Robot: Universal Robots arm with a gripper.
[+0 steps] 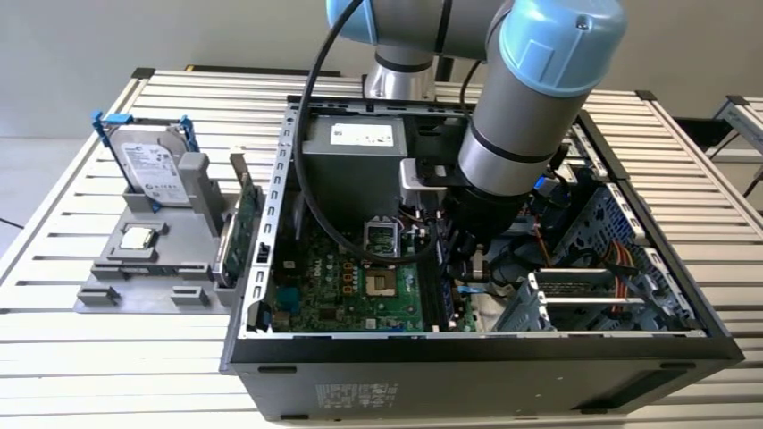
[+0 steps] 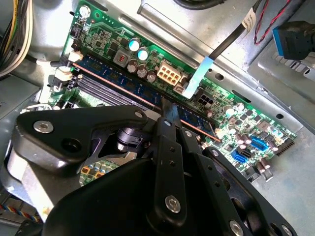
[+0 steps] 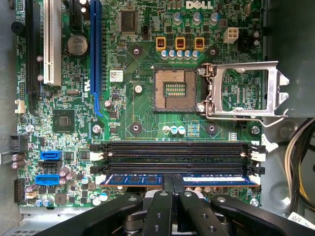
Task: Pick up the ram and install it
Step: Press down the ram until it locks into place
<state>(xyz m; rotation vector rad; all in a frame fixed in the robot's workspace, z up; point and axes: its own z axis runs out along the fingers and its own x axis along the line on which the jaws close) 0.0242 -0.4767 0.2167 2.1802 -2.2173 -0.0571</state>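
1. Installation looks well advanced; the ram point(image 3: 211, 180), a slim blue rectangular memory stick, stands edge-up in the outermost of the long black motherboard slots point(image 3: 174, 157), low in the first wrist view.
2. In the second wrist view the ram point(image 2: 115, 78) runs diagonally from upper left toward centre, beside the empty slots.
3. Gripper state: the black two-finger gripper point(image 3: 172, 183) has its fingers pressed together on the ram's top edge at mid-length; the fingers point(image 2: 167, 115) meet the stick at frame centre in the second wrist view.
4. Remaining work, as a judgement: full seating is not confirmed; the white end latches point(image 3: 259, 158) cannot be read as locked or free.
5. Exterior view: the grey and blue robot arm point(image 1: 524, 116) reaches down into the open black computer case point(image 1: 477, 357) at frame centre.
6. Hidden items: the ram's middle section lies behind the fingers; its lower contact edge is concealed inside the slot.
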